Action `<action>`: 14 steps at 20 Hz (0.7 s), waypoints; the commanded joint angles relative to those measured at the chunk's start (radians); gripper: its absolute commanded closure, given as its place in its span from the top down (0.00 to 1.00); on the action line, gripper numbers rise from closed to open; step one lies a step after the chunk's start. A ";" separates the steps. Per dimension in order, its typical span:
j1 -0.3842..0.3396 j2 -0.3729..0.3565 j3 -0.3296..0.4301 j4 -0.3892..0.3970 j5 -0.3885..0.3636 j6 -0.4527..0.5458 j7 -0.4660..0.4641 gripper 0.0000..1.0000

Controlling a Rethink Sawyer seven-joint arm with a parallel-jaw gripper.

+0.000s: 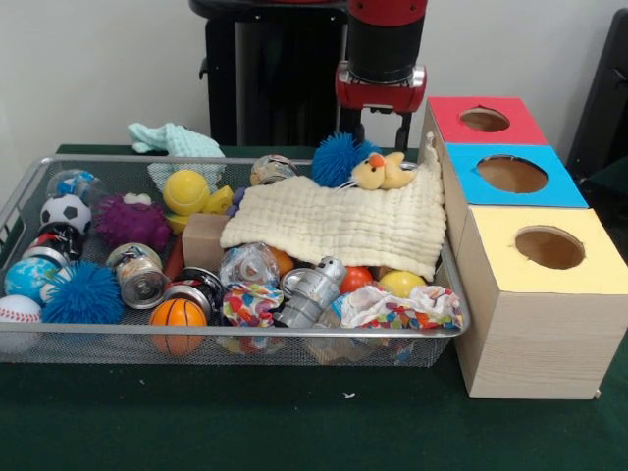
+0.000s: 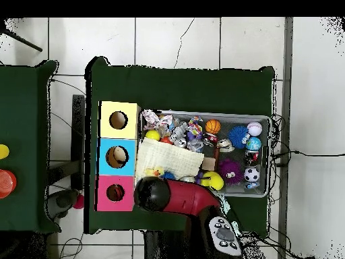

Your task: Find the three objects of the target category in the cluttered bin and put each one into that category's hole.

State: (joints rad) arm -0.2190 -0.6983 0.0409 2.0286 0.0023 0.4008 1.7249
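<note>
Hovering my tool [image 1: 381,126], fingers apart and empty, over the bin's [image 1: 245,332] far edge, beside the yellow plush duck [image 1: 383,172] lying on the cream cloth [image 1: 339,224]. Soft and light, I judge; pinch its plump body, not the beak.

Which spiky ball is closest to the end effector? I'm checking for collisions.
The blue spiky ball at the bin's back edge, just under the end effector. The other blue one and the purple one lie far left.
</note>
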 commanded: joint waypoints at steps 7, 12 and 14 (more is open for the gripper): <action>-0.017 0.005 0.058 -0.043 -0.005 -0.153 0.135 1.00; -0.007 -0.033 0.055 -0.044 0.020 -0.122 0.147 1.00; -0.007 -0.047 0.056 -0.044 0.028 -0.115 0.152 1.00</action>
State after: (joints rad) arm -0.2215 -0.7158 0.0417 2.0289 0.0021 0.3189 1.7249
